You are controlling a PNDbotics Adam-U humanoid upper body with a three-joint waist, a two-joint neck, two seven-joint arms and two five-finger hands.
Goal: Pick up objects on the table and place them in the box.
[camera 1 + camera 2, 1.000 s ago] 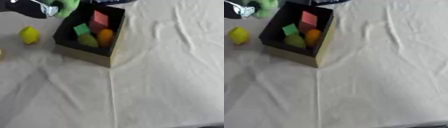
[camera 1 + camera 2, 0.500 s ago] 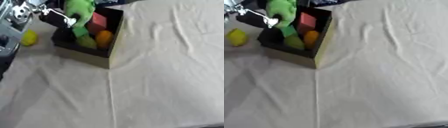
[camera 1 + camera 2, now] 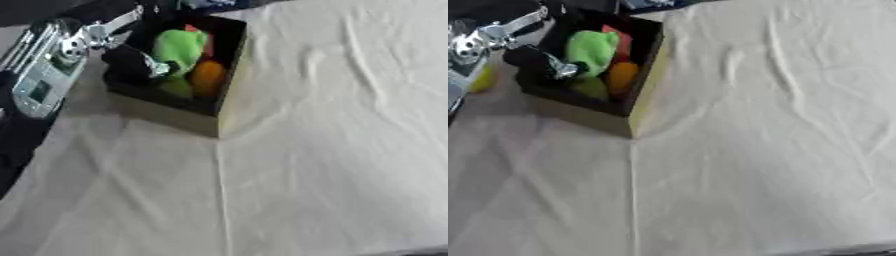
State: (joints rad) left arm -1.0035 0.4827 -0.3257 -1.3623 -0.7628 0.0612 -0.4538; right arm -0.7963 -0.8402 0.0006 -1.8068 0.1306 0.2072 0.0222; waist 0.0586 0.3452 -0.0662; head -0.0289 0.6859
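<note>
While the left hand [image 3: 131, 62] is held inside the box [image 3: 197, 107], its fingers are open beside a green toy [image 3: 179, 46], which lies next to an orange piece [image 3: 206, 77] and a red block [image 3: 623, 42] inside. A yellow object [image 3: 483, 80] is seen beside the box.

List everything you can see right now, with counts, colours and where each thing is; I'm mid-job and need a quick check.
Box: one, black inside, tan outer wall, upper left of the table.
Green object: one, bright green, inside the box, at the left hand's fingers.
Orange object: one, inside the box.
Red block: one, inside the box, mostly hidden.
Yellow-green object: one, inside the box, near wall.
Yellow object: one, on the cloth left of the box.
Tablecloth: one, cream, wrinkled.
Left hand: one, black and silver, at the box's left side.
</note>
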